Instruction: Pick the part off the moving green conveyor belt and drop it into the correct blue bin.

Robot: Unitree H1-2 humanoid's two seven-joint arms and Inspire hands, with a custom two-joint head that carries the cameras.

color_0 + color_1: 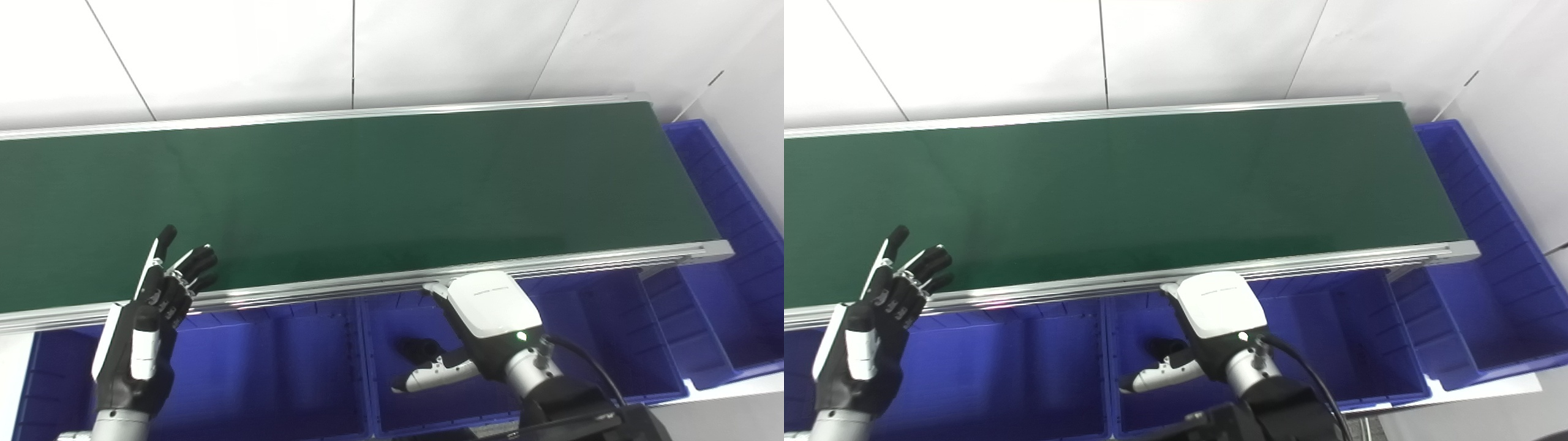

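The green conveyor belt (367, 190) runs left to right, and no part shows on it. My left hand (159, 306) is open with its fingers spread, raised at the belt's front rail on the left. My right hand (484, 318) hangs palm down over the middle blue bin (383, 404), just in front of the rail. Its white thumb (432, 375) sticks out to the left. A dark shape (418, 348) sits under the hand. I cannot tell whether it is a finger or a part. The other fingers are hidden under the hand's white back.
A row of blue bins lines the belt's front: a left one (263, 380) and the middle one. Another blue bin (735, 245) stands at the belt's right end. A white wall stands behind the belt.
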